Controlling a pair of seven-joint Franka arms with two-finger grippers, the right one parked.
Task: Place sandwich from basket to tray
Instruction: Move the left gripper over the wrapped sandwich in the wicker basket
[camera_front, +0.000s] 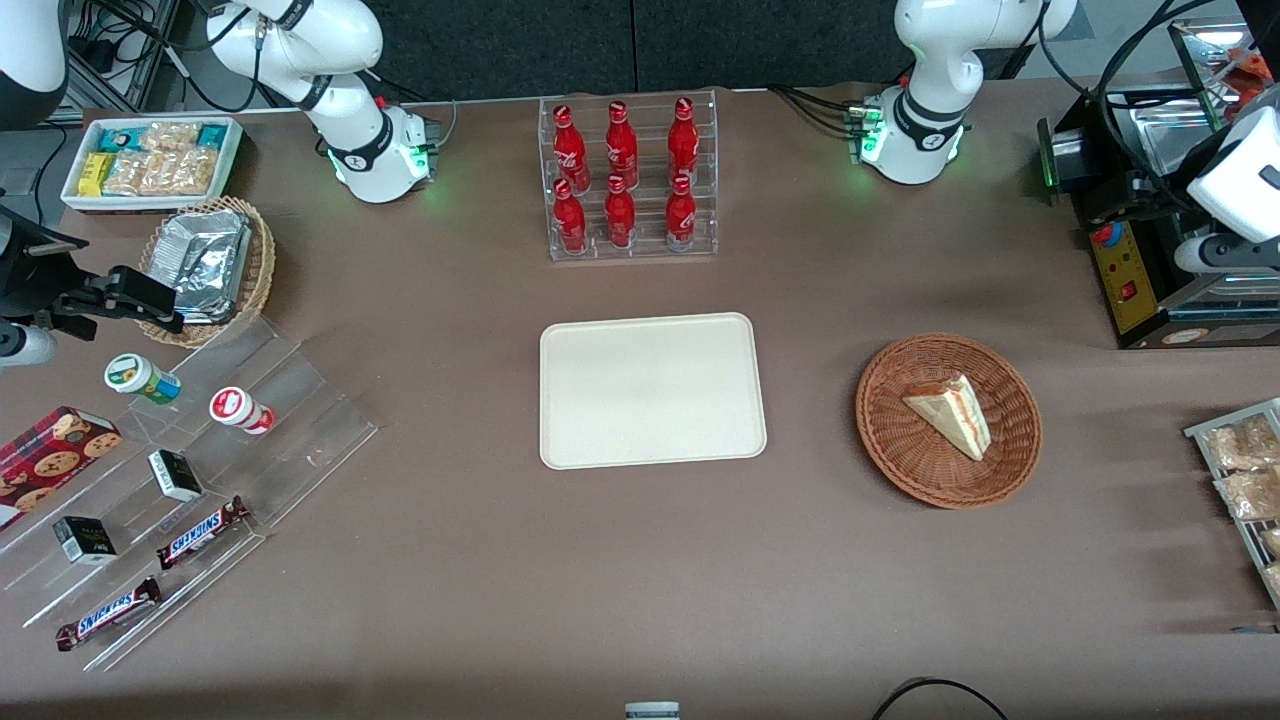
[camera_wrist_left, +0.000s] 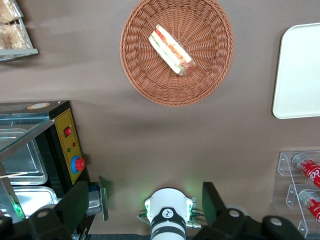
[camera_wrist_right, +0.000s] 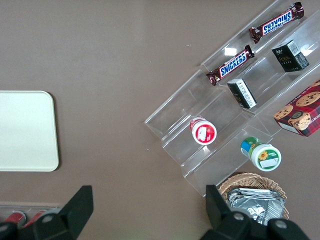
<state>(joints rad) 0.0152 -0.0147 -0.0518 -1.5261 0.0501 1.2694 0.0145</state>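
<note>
Evidently nothing is held yet. In the front view, the sandwich (camera_front: 951, 414) lies in the basket (camera_front: 890, 450) at centre right, the bare tray (camera_front: 652, 390) at centre. In the wrist view, the gripper (camera_wrist_left: 145, 202) is seen spread wide, high above the basket; it should be lowered squarely across the wedge's flat faces.
</note>
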